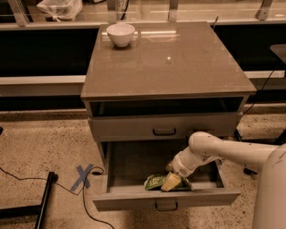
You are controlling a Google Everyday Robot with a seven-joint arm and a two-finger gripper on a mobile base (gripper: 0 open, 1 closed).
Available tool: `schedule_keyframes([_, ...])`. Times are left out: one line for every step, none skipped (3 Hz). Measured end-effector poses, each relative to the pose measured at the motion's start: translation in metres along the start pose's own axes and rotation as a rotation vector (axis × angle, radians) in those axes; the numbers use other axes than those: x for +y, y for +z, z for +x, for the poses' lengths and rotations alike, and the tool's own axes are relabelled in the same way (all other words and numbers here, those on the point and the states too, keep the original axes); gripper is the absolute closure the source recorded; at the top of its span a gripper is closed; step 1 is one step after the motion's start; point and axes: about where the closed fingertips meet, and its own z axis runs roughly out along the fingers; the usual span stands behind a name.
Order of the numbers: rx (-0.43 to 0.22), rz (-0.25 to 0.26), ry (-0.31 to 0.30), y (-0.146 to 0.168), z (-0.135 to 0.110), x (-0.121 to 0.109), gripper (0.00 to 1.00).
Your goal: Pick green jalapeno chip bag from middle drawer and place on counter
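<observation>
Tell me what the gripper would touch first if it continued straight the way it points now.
The gripper, inside the middle drawer, points down toward the green jalapeno chip bag, so it would likely meet the bag first; they may already touch.

This looks like a robot test lab rather than a home. A lone cabinet [93,117] with a counter [178,67] stands on a speckled floor [44,143]. A blue tape cross [83,175] is stuck down at lower left, loose cables [86,202] trail past it, and a black stand [42,206] sits in the bottom left corner. Metal posts [173,9] line the top edge. The gripper [172,177] is down in the open drawer [134,163], lower centre.
</observation>
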Motion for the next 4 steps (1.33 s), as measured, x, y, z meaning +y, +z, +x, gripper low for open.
schedule_keyframes([0.015,-0.023,0.008,0.005,0.002,0.003,0.63])
schedule_keyframes([0.013,-0.025,0.018,0.005,0.004,0.003,0.86])
schedule_keyframes([-0.03,0.002,0.03,-0.01,0.001,-0.001,1.0])
schedule_keyframes([-0.126,0.079,0.028,-0.059,-0.01,-0.007,1.0])
